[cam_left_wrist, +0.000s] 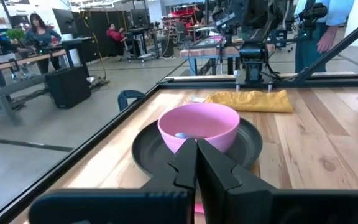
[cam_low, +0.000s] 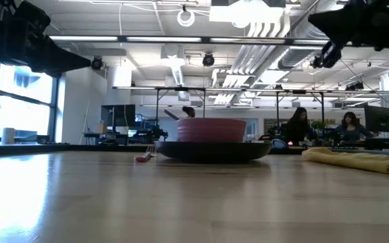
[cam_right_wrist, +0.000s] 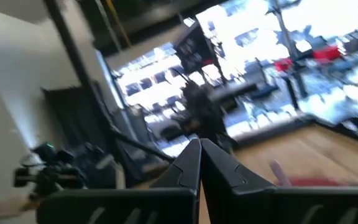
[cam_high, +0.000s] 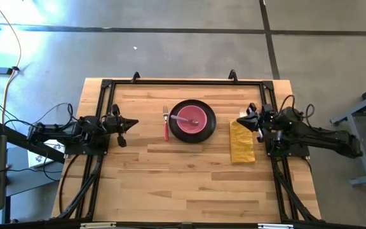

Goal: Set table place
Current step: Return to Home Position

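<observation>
**At the table's edges: closing out a laid place**

Beside the left rail, the left gripper is clenched on nothing. Its tips meet in the left wrist view and point across the table at the setting. Opposite it, the right gripper is likewise closed and empty, at the far end of the yellow napkin. From above I can see that it overhangs the cloth, though the low view shows that arm raised off the tabletop.

Between the two, near the table's middle, the dark plate carries the pink bowl. The purple spoon lies inside the bowl. The pink fork lies on the left arm's side of the plate, just beside its rim and apart from it.

The setting looks complete, so what remains is a clean retreat to rest. To do that well:
- Lift before pulling back, above all on the right, so no finger drags the napkin.
- Keep both jaws closed so nothing snags.
- Move slowly and away from the plate, with no sweep over the bowl.
</observation>
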